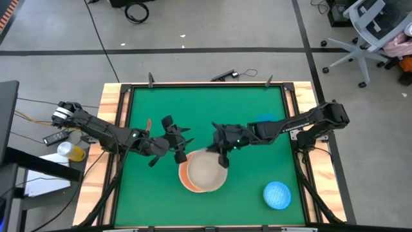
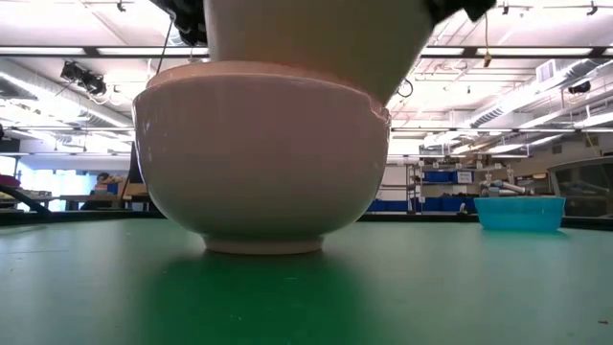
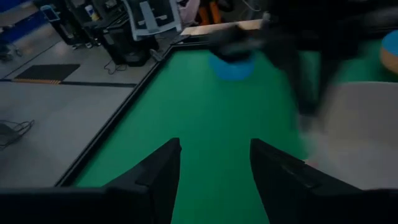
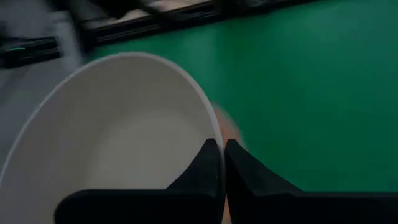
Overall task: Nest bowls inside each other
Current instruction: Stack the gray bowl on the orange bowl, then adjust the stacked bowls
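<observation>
A tan-orange bowl stands upright on its foot on the green table; the low view shows it large. Over it hangs a cream bowl, tilted, with my right gripper shut on its rim. My left gripper stands open just left of the two bowls, nothing between its fingers. A speckled blue bowl sits upright near the table's near right corner. My right gripper pinches the cream bowl's rim, one finger inside the bowl and one outside. The fingers slant down from the table's far right. The bowl hangs tilted, its lower part dipping behind the tan-orange bowl's rim; whether the two touch I cannot tell.
A light-blue bowl stands upright at the far right, partly under my right arm, and shows in the low view. A raised black frame borders the table. Bare green surface lies at the far middle and near left.
</observation>
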`<act>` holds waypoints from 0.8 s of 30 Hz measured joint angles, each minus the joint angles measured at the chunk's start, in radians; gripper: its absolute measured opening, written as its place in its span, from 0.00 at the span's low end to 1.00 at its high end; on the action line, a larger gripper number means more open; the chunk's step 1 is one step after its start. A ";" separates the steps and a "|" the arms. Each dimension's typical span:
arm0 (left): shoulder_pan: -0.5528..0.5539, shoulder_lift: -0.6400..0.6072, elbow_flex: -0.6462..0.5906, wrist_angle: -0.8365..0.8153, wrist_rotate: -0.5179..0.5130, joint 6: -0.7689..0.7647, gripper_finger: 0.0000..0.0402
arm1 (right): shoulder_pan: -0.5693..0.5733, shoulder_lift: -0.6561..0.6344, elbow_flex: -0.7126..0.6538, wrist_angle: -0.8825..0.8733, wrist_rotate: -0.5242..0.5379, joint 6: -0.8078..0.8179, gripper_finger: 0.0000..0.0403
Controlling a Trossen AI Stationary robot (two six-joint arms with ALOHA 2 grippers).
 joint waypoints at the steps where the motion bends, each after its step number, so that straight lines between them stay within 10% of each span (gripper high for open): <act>1: 0.001 0.000 0.000 0.000 0.001 0.000 0.48 | 0.000 0.000 -0.025 0.040 -0.027 0.010 0.03; 10: 0.008 0.000 0.000 0.002 0.052 -0.006 0.48 | -0.012 0.000 -0.171 0.187 -0.047 0.063 0.09; 24: -0.080 0.000 0.000 -0.066 0.213 -0.037 0.48 | -0.035 -0.081 -0.170 0.107 0.121 0.082 0.48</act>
